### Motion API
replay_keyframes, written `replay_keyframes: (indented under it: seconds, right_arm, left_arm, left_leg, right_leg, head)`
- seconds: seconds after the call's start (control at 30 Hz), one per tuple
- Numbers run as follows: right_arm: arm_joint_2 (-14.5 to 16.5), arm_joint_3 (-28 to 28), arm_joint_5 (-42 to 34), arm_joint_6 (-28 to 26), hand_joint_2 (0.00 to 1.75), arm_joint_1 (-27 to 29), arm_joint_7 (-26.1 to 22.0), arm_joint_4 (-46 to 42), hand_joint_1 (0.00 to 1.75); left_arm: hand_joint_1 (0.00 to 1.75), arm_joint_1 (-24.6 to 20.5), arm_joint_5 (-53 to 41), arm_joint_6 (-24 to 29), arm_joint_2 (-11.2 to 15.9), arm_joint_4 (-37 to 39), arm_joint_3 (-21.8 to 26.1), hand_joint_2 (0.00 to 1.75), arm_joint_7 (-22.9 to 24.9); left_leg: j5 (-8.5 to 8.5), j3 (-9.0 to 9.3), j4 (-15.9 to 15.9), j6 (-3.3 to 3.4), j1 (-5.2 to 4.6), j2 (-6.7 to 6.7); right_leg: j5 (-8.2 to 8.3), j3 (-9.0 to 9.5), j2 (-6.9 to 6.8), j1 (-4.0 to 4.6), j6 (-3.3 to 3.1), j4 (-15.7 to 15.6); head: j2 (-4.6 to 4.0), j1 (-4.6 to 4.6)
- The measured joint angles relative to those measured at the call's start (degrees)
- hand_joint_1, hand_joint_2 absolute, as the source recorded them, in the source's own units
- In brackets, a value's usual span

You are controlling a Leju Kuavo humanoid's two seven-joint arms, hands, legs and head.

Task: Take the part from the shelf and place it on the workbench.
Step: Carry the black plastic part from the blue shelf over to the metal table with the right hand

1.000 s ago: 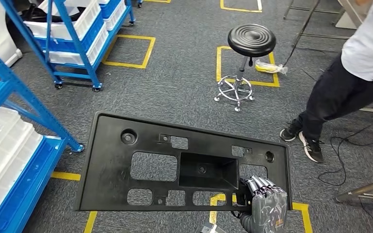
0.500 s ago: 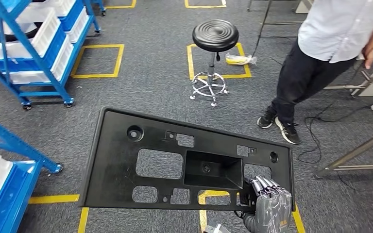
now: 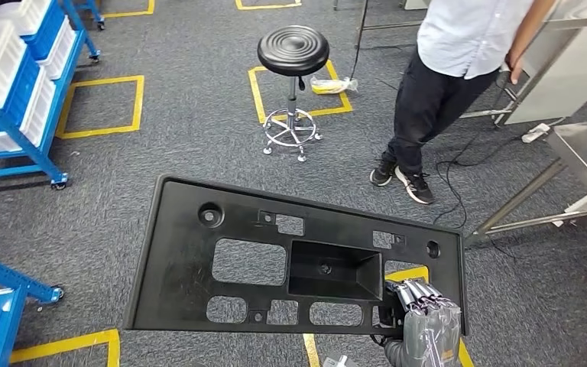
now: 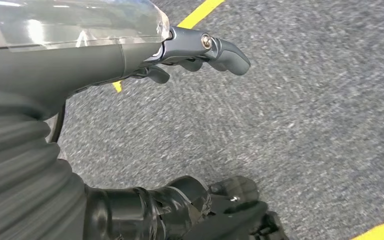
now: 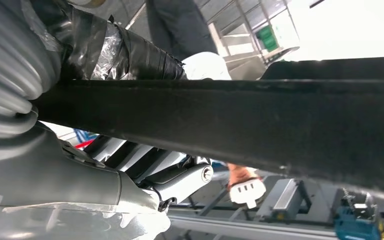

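**Part carried flat above the floor**

The black part (image 3: 275, 264) lies face-up, long axis left-right, its right end tilted lower. The right hand (image 3: 426, 325) grips its near right corner. Beyond it: stool (image 3: 293, 50), a person (image 3: 443, 84). The left hand (image 4: 200, 120) hangs with nothing in it, fingers apart.

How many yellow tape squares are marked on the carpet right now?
At least 5 in the head view: one beside the blue shelf cart at, one under the black stool at, two partly cut off at the top edge, one partly cut off at the bottom left. The black part may hide others.
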Motion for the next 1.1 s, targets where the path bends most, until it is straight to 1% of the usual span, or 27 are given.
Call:
replay_keyframes:
  seconds: [0.07, 0.1, 0.13, 0.17, 0.2, 0.27, 0.3, 0.33, 0.37, 0.4, 0.43, 0.47, 0.53, 0.6, 0.63, 0.67, 0.7, 0.77, 0.8, 0.83, 0.87, 0.9, 0.93, 0.97, 1.0, 1.03, 1.1]
  right_arm:
    - [0.01, -0.02, 0.00, 0.00, 1.75, -0.03, -0.07, -0.22, 1.75]
    - [0.01, -0.04, 0.00, 0.00, 1.75, 0.00, -0.10, -0.37, 1.75]
    - [0.02, -0.09, 0.00, 0.00, 1.75, 0.05, -0.13, -0.49, 1.75]
    - [0.03, -0.15, 0.00, 0.00, 1.75, 0.18, -0.15, -0.60, 1.75]
    - [0.07, -0.25, 0.01, 0.00, 1.75, 0.34, -0.17, -0.70, 1.75]
    - [0.26, -0.42, 0.05, 0.00, 1.75, 0.58, -0.36, -0.93, 1.75]
    - [0.40, -0.49, 0.07, 0.00, 1.75, 0.65, -0.51, -1.02, 1.75]
    - [0.51, -0.55, 0.07, 0.00, 1.75, 0.67, -0.66, -1.08, 1.75]
    - [0.62, -0.65, 0.04, 0.00, 1.75, 0.75, -0.77, -1.12, 1.75]
    - [0.69, -0.80, 0.03, 0.00, 1.75, 0.87, -0.86, -1.16, 1.75]
    - [0.73, -0.99, 0.01, 0.00, 1.75, 1.01, -0.94, -1.21, 1.75]
    - [0.76, -1.20, -0.03, 0.00, 1.75, 1.16, -1.04, -1.30, 1.75]
    - [0.84, -1.58, -0.20, 0.00, 1.75, 1.39, -1.33, -1.60, 1.75]
    - [1.01, -1.87, -0.48, -0.01, 1.75, 1.58, -1.66, -2.02, 1.75]
    - [1.10, -2.01, -0.57, -0.01, 1.75, 1.69, -1.80, -2.21, 1.75]
    - [1.16, -2.18, -0.62, -0.02, 1.75, 1.84, -1.91, -2.38, 1.75]
    - [1.20, -2.39, -0.63, -0.02, 1.75, 2.04, -1.98, -2.53, 1.75]
    - [1.23, -2.76, -0.64, -0.02, 1.75, 2.24, -2.02, -2.78, 1.75]
    - [1.24, -2.87, -0.65, -0.02, 1.75, 2.27, -2.03, -2.87, 1.75]
    - [1.25, -2.95, -0.68, -0.02, 1.75, 2.26, -2.06, -2.93, 1.75]
    - [1.27, -3.05, -0.71, -0.02, 1.75, 2.31, -2.11, -2.95, 1.75]
    - [1.28, -3.20, -0.75, -0.02, 1.75, 2.43, -2.22, -2.95, 1.75]
    - [1.29, -3.43, -0.80, -0.02, 1.75, 2.58, -2.35, -2.95, 1.75]
    - [1.32, -3.71, -0.86, -0.02, 1.75, 2.70, -2.50, -2.96, 1.75]
    - [1.35, -3.98, -0.92, -0.02, 1.75, 2.81, -2.67, -3.04, 1.75]
    - [1.40, -4.25, -0.99, -0.02, 1.75, 2.86, -2.82, -3.17, 1.75]
    - [1.62, -4.68, -1.13, -0.02, 1.75, 2.92, -3.08, -3.57, 1.75]
  left_arm:
    - [0.00, -0.06, 0.01, 0.00, -0.02, 0.00, -0.04, 1.75, 0.01]
    - [0.00, -0.07, 0.02, 0.00, -0.03, 0.00, -0.07, 1.75, 0.02]
    - [0.00, -0.07, 0.03, -0.01, -0.04, 0.00, -0.09, 1.75, 0.03]
    - [0.00, -0.11, 0.04, -0.01, -0.07, 0.00, -0.11, 1.75, 0.04]
    - [0.00, -0.17, 0.03, -0.02, -0.09, 0.00, -0.13, 1.75, 0.04]
    - [0.00, -0.28, 0.04, -0.03, -0.12, 0.00, -0.15, 1.75, 0.04]
    - [0.00, -0.25, 0.07, -0.03, -0.11, 0.00, -0.16, 1.75, 0.04]
    - [0.00, -0.17, 0.10, -0.04, -0.11, 0.00, -0.16, 1.75, 0.04]
    - [0.00, -0.03, 0.14, -0.05, -0.11, 0.00, -0.17, 1.75, 0.05]
    - [0.00, 0.09, 0.17, -0.05, -0.10, 0.00, -0.17, 1.75, 0.05]
    - [0.00, 0.17, 0.19, -0.05, -0.10, 0.00, -0.17, 1.75, 0.06]
    - [0.00, 0.20, 0.19, -0.04, -0.09, 0.00, -0.17, 1.75, 0.07]
    - [0.00, 0.16, 0.17, -0.04, -0.08, 0.00, -0.17, 1.75, 0.07]
    - [0.00, 0.10, 0.08, -0.01, -0.07, 0.00, -0.19, 1.75, 0.09]
    - [0.00, 0.08, 0.02, 0.01, -0.07, 0.00, -0.19, 1.75, 0.10]
    - [0.00, 0.05, -0.04, 0.03, -0.08, 0.00, -0.19, 1.75, 0.12]
    - [0.00, 0.00, -0.09, 0.04, -0.08, 0.01, -0.19, 1.75, 0.12]
    - [0.00, -0.06, -0.15, 0.04, -0.07, 0.02, -0.19, 1.75, 0.10]
    - [0.00, -0.05, -0.17, 0.04, -0.06, 0.02, -0.19, 1.75, 0.08]
    - [0.00, 0.03, -0.18, 0.04, -0.06, 0.02, -0.19, 1.75, 0.06]
    - [0.00, 0.12, -0.15, 0.04, -0.05, 0.02, -0.19, 1.75, 0.06]
    - [0.00, 0.18, -0.12, 0.05, -0.05, 0.02, -0.19, 1.75, 0.04]
    - [0.00, 0.18, -0.07, 0.05, -0.04, 0.02, -0.19, 1.75, 0.01]
    - [0.00, 0.13, -0.04, 0.06, -0.04, 0.02, -0.19, 1.75, -0.03]
    - [0.00, 0.08, -0.02, 0.07, -0.05, 0.02, -0.19, 1.75, -0.07]
    - [0.00, 0.04, -0.01, 0.07, -0.07, 0.02, -0.19, 1.75, -0.11]
    - [0.00, 0.02, -0.01, 0.10, -0.10, 0.02, -0.19, 1.75, -0.15]
  left_leg:
    - [-0.35, 0.30, 0.08, -0.39, -0.29, 1.03]
    - [-0.50, 0.39, 0.10, -0.63, -0.39, 1.52]
    - [-0.60, 0.48, 0.09, -0.88, -0.47, 2.06]
    - [-0.72, 0.61, 0.05, -1.15, -0.50, 2.56]
    - [-0.99, 0.73, 0.27, -1.46, -0.44, 2.28]
    - [-2.95, -0.39, 3.24, -2.05, -0.32, -0.12]
    - [-4.57, -1.80, 6.29, -2.22, -0.17, -1.69]
    - [-6.29, -3.66, 9.95, -2.35, -0.12, -2.68]
    - [-7.44, -5.36, 13.19, -2.46, -0.08, -3.05]
    - [-7.60, -6.45, 15.05, -2.55, -0.03, -3.19]
    - [-6.63, -6.62, 14.90, -2.62, 0.05, -3.28]
    - [-4.73, -5.80, 12.69, -2.65, 0.16, -3.47]
    - [-1.11, -2.80, 5.42, -2.65, 0.48, -5.60]
    - [-0.06, -1.11, 1.47, -2.29, 0.60, -7.48]
    - [-0.18, -0.99, 1.28, -2.00, 0.49, -7.50]
    - [-0.05, -0.92, 1.15, -1.60, 0.47, -6.93]
    - [0.11, -0.81, 0.88, -1.22, 0.47, -6.33]
    - [0.39, -0.53, 0.27, -0.47, 0.59, -5.06]
    - [0.42, -0.44, 0.12, -0.19, 0.56, -4.37]
    - [0.36, -0.41, 0.08, -0.02, 0.48, -3.64]
    - [0.28, -0.41, 0.07, 0.08, 0.41, -2.84]
    - [0.19, -0.39, 0.08, 0.14, 0.37, -2.08]
    - [0.07, -0.30, 0.08, 0.14, 0.35, -1.33]
    - [-0.08, -0.14, 0.08, 0.10, 0.33, -0.67]
    - [-0.25, 0.10, 0.08, 0.01, 0.31, -0.08]
    - [-0.45, 0.36, 0.08, -0.15, 0.27, 0.45]
    - [-0.83, 0.77, 0.11, -0.65, 0.05, 1.50]
  right_leg:
    - [1.97, 3.38, -1.97, 0.74, -0.74, -6.39]
    - [2.12, 4.04, -2.55, 1.08, -1.07, -7.84]
    - [1.97, 4.00, -2.29, 1.30, -1.28, -8.15]
    - [2.10, 4.04, -1.65, 1.18, -1.58, -8.34]
    - [2.25, 4.21, -1.07, 1.02, -1.82, -8.67]
    - [2.62, 4.71, -0.02, 0.53, -2.39, -9.39]
    - [2.68, 4.80, 0.47, 0.43, -2.54, -9.47]
    - [2.66, 4.81, 1.05, 0.36, -2.71, -9.44]
    - [2.61, 4.79, 1.72, 0.35, -2.77, -9.34]
    - [2.55, 4.80, 2.47, 0.34, -2.79, -9.22]
    - [2.47, 4.83, 3.26, 0.29, -2.74, -9.07]
    - [2.37, 4.86, 4.07, 0.22, -2.61, -8.88]
    - [2.02, 4.70, 5.54, 0.09, -2.08, -8.22]
    - [1.85, 4.18, 6.78, 0.00, -1.37, -7.68]
    - [1.94, 3.95, 7.33, -0.03, -1.02, -7.65]
    - [2.07, 3.80, 7.90, -0.11, -0.69, -7.75]
    - [2.02, 3.74, 7.59, -0.12, -0.40, -7.66]
    - [0.48, 2.68, 4.99, -0.01, 0.16, -5.38]
    - [-1.10, 1.42, 3.22, -0.01, 0.39, -2.68]
    - [-2.90, -0.42, 2.11, -0.05, 0.63, 0.93]
    - [-4.33, -2.26, 1.65, -0.16, 0.81, 4.51]
    - [-4.88, -3.52, 1.46, -0.28, 0.92, 6.87]
    - [-4.32, -3.79, 1.35, -0.36, 0.96, 7.31]
    - [-2.76, -2.87, 1.11, -0.41, 0.90, 5.47]
    - [-0.66, -0.98, 0.44, -0.35, 0.68, 1.88]
    - [0.99, 1.14, -1.00, -0.11, 0.31, -2.14]
    - [2.41, 3.74, -3.28, 0.65, -0.57, -7.39]
  head:
    - [0.00, -0.02]
    - [0.00, -0.03]
    - [0.00, -0.05]
    - [0.00, -0.07]
    - [0.00, -0.06]
    - [0.00, -0.09]
    - [0.00, -0.11]
    - [0.00, -0.11]
    - [0.00, -0.11]
    - [0.00, -0.11]
    - [0.00, -0.11]
    - [0.00, -0.11]
    - [0.00, -0.11]
    - [0.00, -0.10]
    - [0.00, -0.10]
    - [0.00, -0.10]
    - [0.00, -0.09]
    - [0.00, -0.02]
    - [0.00, 0.01]
    - [0.00, 0.03]
    - [0.00, 0.01]
    - [0.00, 0.02]
    - [0.00, 0.02]
    - [0.00, 0.02]
    - [0.00, 0.03]
    - [0.00, 0.02]
    - [0.00, 0.01]
